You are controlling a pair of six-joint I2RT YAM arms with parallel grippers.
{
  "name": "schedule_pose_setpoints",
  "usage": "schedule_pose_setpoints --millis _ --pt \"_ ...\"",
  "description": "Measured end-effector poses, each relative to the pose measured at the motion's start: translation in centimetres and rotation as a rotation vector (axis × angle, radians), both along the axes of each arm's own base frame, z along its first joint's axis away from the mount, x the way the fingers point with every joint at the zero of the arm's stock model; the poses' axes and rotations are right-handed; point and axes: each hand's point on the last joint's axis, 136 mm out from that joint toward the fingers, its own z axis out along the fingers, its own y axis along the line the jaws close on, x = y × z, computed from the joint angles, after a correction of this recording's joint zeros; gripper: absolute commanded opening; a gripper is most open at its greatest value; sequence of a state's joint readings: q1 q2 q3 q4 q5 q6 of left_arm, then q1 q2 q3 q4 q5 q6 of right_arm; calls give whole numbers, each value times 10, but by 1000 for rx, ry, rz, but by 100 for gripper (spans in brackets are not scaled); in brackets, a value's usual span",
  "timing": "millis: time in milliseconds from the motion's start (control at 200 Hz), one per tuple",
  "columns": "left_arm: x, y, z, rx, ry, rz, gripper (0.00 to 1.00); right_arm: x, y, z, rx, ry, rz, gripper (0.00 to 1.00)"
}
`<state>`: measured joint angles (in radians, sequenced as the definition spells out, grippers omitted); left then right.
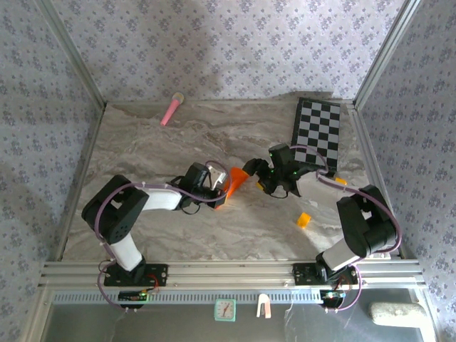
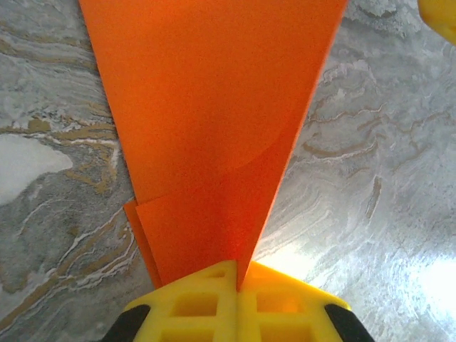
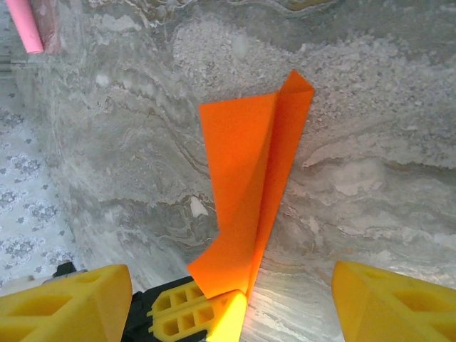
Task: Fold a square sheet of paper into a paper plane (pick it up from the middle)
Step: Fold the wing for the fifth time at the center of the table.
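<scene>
Tightly between left jaws: paper plane [image 2: 214, 128]

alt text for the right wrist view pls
A partly folded orange paper sits mid-frame against a grey marble table, its lower end pinched by the left gripper. The right gripper is open, with a yellow finger at each lower corner. A pink stick lies at the top left.

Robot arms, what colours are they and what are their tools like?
Both the left arm and right arm have black joints, white links and thin purple cables looping alongside. The left tool and right tool end in blocky yellow fingers; the left one's have square holes.
</scene>
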<state>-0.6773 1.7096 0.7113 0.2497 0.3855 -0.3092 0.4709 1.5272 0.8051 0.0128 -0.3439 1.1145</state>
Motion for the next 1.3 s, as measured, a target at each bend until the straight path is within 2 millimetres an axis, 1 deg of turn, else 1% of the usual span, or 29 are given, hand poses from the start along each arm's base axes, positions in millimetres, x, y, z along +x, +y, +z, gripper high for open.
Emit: schedule_pose_setpoints --millis 210,475,675,840,1079,1299 --pt "0 -4 1 -10 44 -2 0 -2 7 1 27 -64 55 74" --pt "-2 -2 -3 -18 100 21 0 -6 25 7 78 -154 133 67" --pt "2 -1 -3 -51 135 59 0 -12 37 -2 98 -180 196 61" --pt "4 1 -4 -81 161 90 0 -17 49 -6 109 -202 251 60" --pt "4 0 -4 -119 182 111 1 -20 61 -22 115 -174 303 58" --pt "5 0 -4 -135 188 115 4 -17 75 -22 137 -183 348 56"
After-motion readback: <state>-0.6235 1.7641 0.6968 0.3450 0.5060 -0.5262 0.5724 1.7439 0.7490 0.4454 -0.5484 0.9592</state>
